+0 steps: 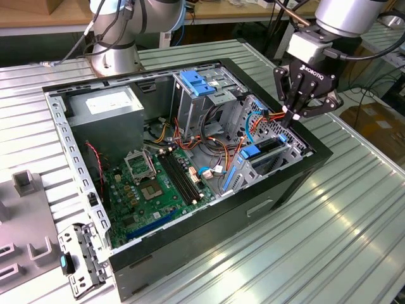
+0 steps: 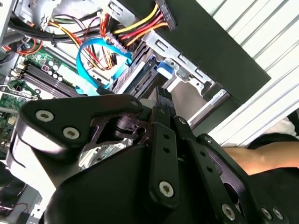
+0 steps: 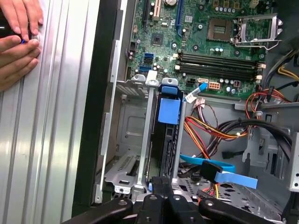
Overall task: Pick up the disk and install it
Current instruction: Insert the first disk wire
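- Pressing its two fingers together with nothing between them, the claw point(image 1: 288, 119) points its tips down at the grey drive cage point(image 1: 288, 147), at the end of the open computer case point(image 1: 190, 253) toward the exterior view's right.
- In the first wrist view the clenched claw point(image 3: 162, 183) sits right at the outer end of the disk point(image 3: 168, 111); I cannot tell whether the tips actually touch it.
- The disk stands on edge in a slot of the drive cage point(image 3: 125, 135), with its blue carrier tab facing the motherboard point(image 3: 205, 32).
- In the exterior view the disk point(image 1: 253, 152) shows as a blue-fronted slab inside the cage, just below the claw.
- The arm's silver wrist point(image 1: 345, 16) comes in from above the case's corner, carrying the claw close to vertical.
- A flat blue cable point(image 3: 219, 170) and a bundle of red, yellow and orange wires point(image 3: 205, 133) lie just beside the cage.
- A person's hands point(image 3: 16, 42) rest on the ribbed metal counter point(image 3: 60, 116), outside the case wall.
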